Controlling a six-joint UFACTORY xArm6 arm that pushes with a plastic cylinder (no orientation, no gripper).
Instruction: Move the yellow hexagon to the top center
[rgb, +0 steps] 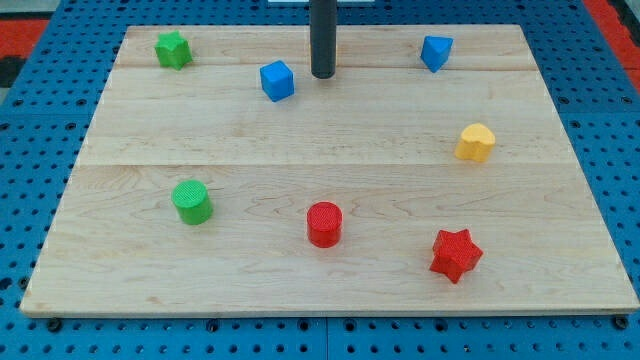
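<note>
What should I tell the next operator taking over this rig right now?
My tip sits at the board's top centre, just to the view's right of the blue cube, with a yellow block mostly hidden behind it.
The other yellow block lies at the view's right, mid-height, well away from the tip; its shape reads more heart-like than hexagonal.
Done: the yellow hexagon is at the top centre.
Left: little but to back away.

Wood board (330, 130) w/ assorted coloured blocks.
</note>
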